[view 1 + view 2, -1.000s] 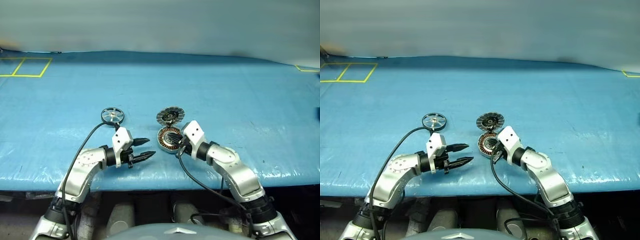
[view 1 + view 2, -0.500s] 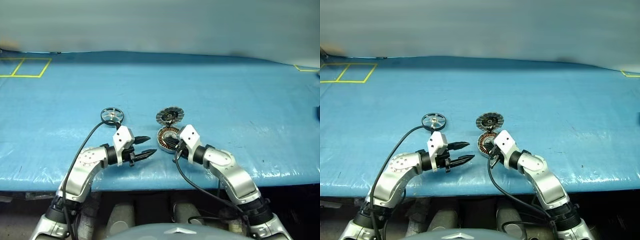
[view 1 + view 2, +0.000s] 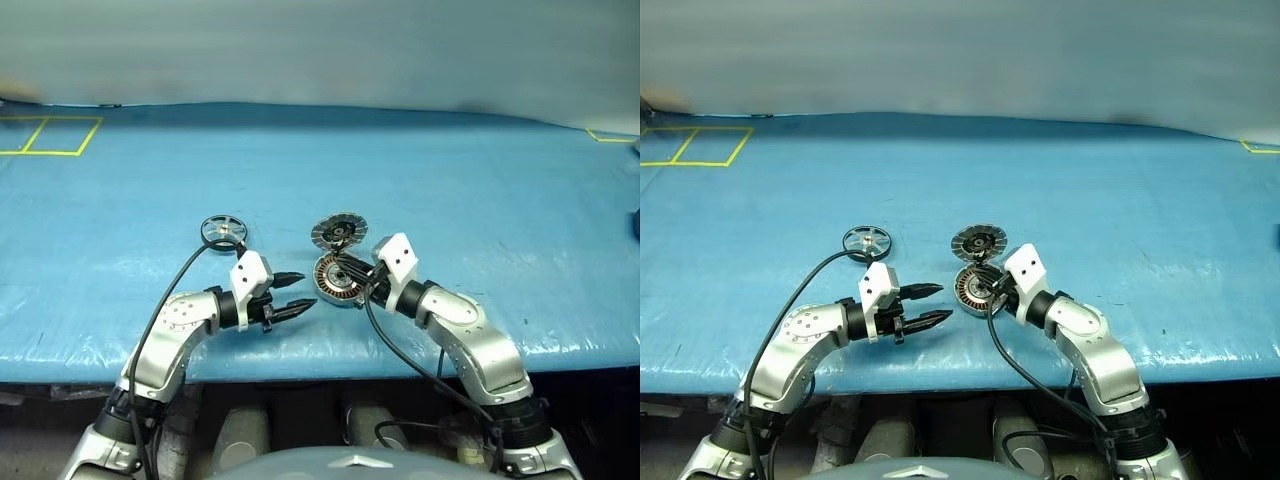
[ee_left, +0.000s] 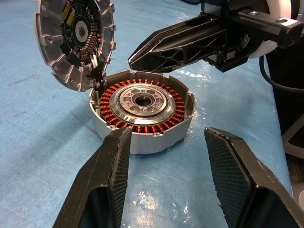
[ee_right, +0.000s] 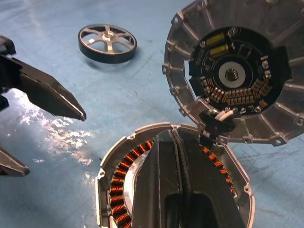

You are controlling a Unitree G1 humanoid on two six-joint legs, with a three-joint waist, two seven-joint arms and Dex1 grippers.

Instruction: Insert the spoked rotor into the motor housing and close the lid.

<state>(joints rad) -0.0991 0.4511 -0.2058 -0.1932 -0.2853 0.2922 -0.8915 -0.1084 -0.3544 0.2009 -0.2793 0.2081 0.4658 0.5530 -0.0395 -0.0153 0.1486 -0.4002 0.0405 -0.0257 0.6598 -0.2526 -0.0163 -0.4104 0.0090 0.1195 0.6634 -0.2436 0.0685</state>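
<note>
The motor housing lies open on the blue table, copper coils ringing its silver centre. Its hinged lid stands tilted up behind it, inner face showing. The spoked rotor lies flat on the table, left of the housing and apart from it. My right gripper is shut, empty, with its tips over the housing close to the lid's hinge. My left gripper is open and empty, just left of the housing and pointing at it.
A blue sheet covers the table. Yellow tape squares mark the far left corner and a yellow tape mark the far right. Black cables loop from both wrists near the front edge.
My right wrist swung a little left and back right, its shut tips staying over the housing. The left gripper, rotor, housing and lid have not moved.
</note>
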